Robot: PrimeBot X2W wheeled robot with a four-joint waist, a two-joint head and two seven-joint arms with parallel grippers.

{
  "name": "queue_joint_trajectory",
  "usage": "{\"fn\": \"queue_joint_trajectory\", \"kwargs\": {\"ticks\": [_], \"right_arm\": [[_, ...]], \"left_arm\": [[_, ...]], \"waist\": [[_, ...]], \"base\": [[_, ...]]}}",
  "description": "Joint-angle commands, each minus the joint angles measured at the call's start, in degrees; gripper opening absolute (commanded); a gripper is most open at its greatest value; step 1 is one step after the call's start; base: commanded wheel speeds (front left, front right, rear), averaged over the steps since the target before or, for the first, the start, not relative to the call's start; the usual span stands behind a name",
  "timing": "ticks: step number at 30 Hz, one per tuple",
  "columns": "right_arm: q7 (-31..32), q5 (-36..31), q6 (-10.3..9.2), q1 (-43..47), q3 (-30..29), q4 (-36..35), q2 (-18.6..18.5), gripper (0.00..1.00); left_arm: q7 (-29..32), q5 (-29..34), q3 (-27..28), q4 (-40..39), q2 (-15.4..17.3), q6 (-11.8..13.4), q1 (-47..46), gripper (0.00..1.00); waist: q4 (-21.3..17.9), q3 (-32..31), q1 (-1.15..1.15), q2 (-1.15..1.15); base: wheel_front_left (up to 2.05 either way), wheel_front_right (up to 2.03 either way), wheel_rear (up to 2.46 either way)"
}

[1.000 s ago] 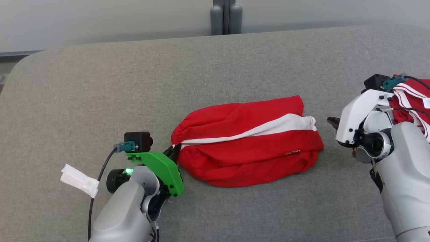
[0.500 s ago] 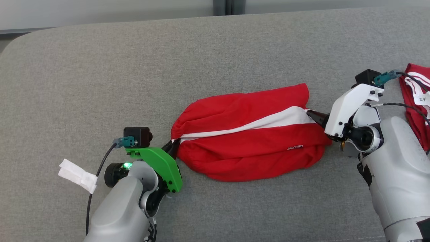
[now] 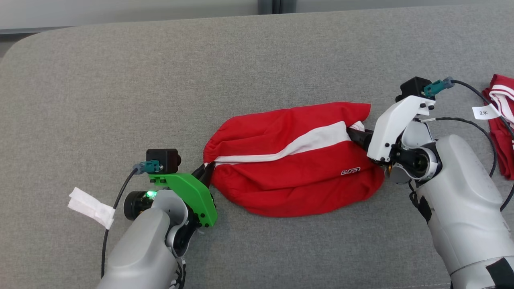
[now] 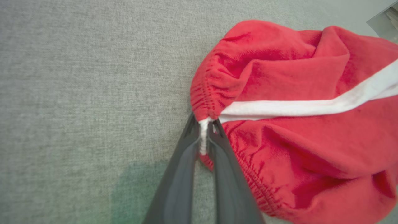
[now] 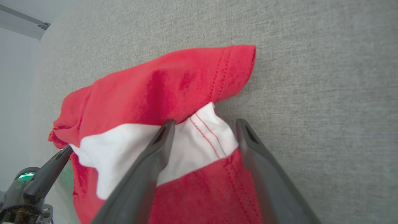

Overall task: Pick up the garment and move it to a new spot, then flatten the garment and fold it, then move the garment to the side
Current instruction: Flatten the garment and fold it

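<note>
The red garment (image 3: 289, 176) lies bunched in a long heap in the middle of the grey tabletop (image 3: 120, 80). A white stripe (image 3: 297, 146) runs along it from end to end. The left tool (image 3: 204, 177) is at the heap's left end. Its two dark fingers are pressed tight together on the gathered waistband (image 4: 206, 99), right where the stripe ends. In the left wrist view a bit of white cloth shows squeezed between them. The right tool (image 3: 355, 134) is at the other end with its fingers spread wide. They lie low on either side of the stripe's stitched hem (image 5: 214, 130), one finger across the white band and the other at the cloth's edge, and nothing is pinched. A small white logo (image 3: 350, 171) sits on the lower red panel near that end. At the tabletop's right edge, well apart from the heap, lies another red-and-white cloth (image 3: 502, 140), with a white label (image 3: 485, 112) near it.
</note>
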Motion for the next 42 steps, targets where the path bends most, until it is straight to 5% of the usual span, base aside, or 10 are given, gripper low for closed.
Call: {"fn": "queue_joint_trajectory", "kwargs": {"ticks": [1,18,21,34,42], "right_arm": [[-0.74,0.07,-0.02,0.22,0.40,-0.53,-0.91,1.00],[-0.27,0.79,-0.02,2.00,2.47,-1.29,-1.65,0.96],[-1.18,0.91,-0.02,1.81,3.19,-1.88,-1.68,0.00],[-11.27,0.04,-0.02,-1.01,8.48,-11.29,-5.62,0.00],[-17.24,1.07,-0.02,-4.33,8.79,-15.28,-7.57,0.00]], "left_arm": [[-0.45,-0.54,-0.03,-0.03,0.58,-0.31,-0.86,0.00],[-0.18,-1.46,-1.29,0.14,0.74,-0.28,-0.68,0.00],[-0.34,-1.54,-1.41,0.03,0.92,-0.28,-0.63,0.00],[-7.15,-6.62,2.29,-6.04,0.23,-0.35,-3.38,0.00],[-3.44,-13.20,2.91,-14.09,1.10,-0.37,-9.52,0.00]], "waist": [[-0.05,-0.05,0.00,0.00],[0.24,-0.57,0.00,0.00],[0.28,-0.57,0.00,0.00],[-0.27,-1.99,0.00,0.00],[-1.38,-1.91,0.00,0.00]], "base": [[0.00,0.00,0.00],[0.00,0.00,0.00],[0.00,0.00,0.00],[0.00,0.00,0.00],[0.00,0.00,0.00]]}}
